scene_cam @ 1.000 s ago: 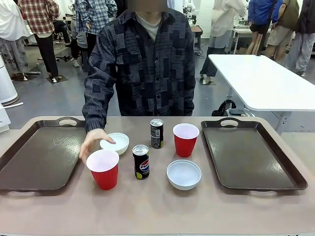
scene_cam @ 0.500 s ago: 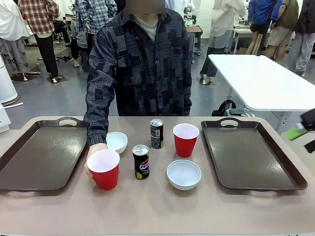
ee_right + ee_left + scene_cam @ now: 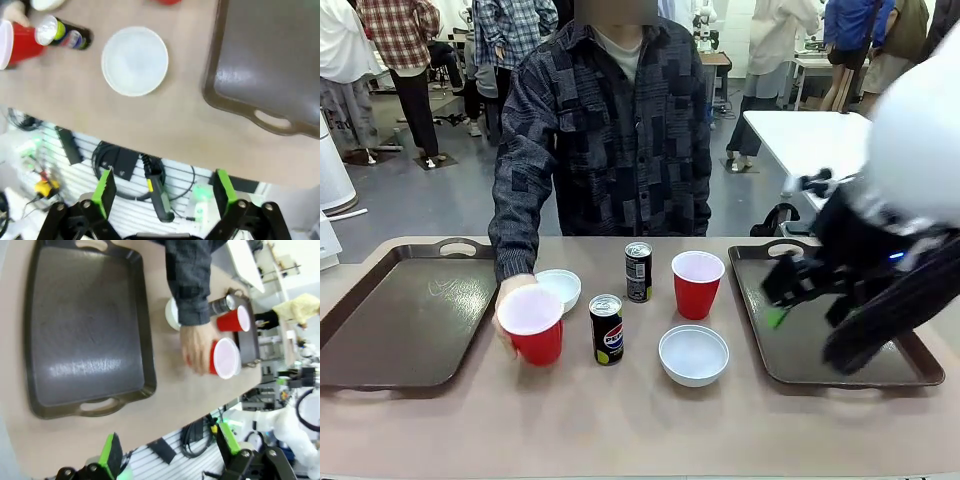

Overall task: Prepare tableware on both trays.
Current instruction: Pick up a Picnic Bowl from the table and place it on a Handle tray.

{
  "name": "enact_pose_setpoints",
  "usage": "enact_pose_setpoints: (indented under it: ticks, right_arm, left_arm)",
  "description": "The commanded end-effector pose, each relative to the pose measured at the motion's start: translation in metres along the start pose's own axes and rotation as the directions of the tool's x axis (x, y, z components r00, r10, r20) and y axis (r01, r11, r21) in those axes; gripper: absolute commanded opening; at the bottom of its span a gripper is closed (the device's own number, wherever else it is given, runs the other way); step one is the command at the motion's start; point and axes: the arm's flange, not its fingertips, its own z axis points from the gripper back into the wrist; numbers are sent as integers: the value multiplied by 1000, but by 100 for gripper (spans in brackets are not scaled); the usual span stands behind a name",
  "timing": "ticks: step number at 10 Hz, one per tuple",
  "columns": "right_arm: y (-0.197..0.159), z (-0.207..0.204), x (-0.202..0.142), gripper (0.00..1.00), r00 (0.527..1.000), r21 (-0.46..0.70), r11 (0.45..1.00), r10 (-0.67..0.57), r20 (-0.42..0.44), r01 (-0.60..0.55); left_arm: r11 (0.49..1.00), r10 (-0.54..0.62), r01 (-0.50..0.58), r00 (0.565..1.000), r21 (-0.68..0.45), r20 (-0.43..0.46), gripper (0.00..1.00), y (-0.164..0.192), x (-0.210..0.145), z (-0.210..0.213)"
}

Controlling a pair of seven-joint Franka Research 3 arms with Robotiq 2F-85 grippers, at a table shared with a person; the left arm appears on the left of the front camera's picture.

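Okay, both trays are bare, the left tray (image 3: 405,320) at the left of the front view and the right tray (image 3: 805,350) at the right, with all the tableware on the table (image 3: 620,420) between them. The person's hand (image 3: 506,298) is wrapped round the red cup (image 3: 532,328) at lower centre-left, and the cup looks tipped toward me. My right gripper (image 3: 790,292) is a blur over the right tray's left end. From its wrist camera the fingers are spread wide with nothing between them. My left gripper (image 3: 169,447) is spread wide and empty too, near the bottom of its own frame. The nearest target looks like the near bowl (image 3: 693,354), low and centre-right. I expect it to be light, stiff and slick, so I'd pinch its rim, one finger inside. The other red cup (image 3: 697,284) should be thin and squashy, so a gentle hold mid-wall. The Pepsi can (image 3: 606,329) and second can (image 3: 638,271) look rigid and smooth, so around the body. The far bowl (image 3: 560,288) sits just behind the person's hand, and I'd leave that one.
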Motion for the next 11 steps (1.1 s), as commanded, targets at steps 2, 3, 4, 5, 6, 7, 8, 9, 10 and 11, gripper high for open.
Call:
enact_pose_setpoints:
  ticks: [2,3,4,5,6,7,8,9,10,11]
  right_arm:
    - [25,-38,56,100,995,-82,992,-99,25,101]
    - [22,-41,64,100,992,-56,991,-121,22,122]
    - [14,-37,67,100,993,-17,993,-114,28,114]
    - [24,-45,45,100,997,-74,995,-71,20,73]
    - [24,-45,45,100,997,-74,995,-71,20,73]
    - [24,-45,45,100,997,-74,995,-71,20,73]
    - [24,-45,45,100,997,-74,995,-71,20,73]
    - [21,-45,54,100,998,-53,997,-59,12,59]
    - [24,-62,70,100,993,-91,989,-112,30,114]
    - [34,-83,81,100,989,-126,981,-139,54,145]
  left_arm:
    - [1000,11,-11,1000,-19,4,100,0,0,1]
    - [1000,11,-11,1000,-19,4,100,0,0,1]
    - [1000,11,-11,1000,-19,4,100,0,0,1]
    - [1000,11,-11,1000,-19,4,100,0,0,1]
    - [1000,11,-11,1000,-19,4,100,0,0,1]
    - [1000,11,-11,1000,-19,4,100,0,0,1]
    - [1000,11,-11,1000,-19,4,100,0,0,1]
    - [1000,11,-11,1000,-19,4,100,0,0,1]
    - [1000,11,-11,1000,-19,4,100,0,0,1]
    - [1000,11,-11,1000,-19,4,100,0,0,1]
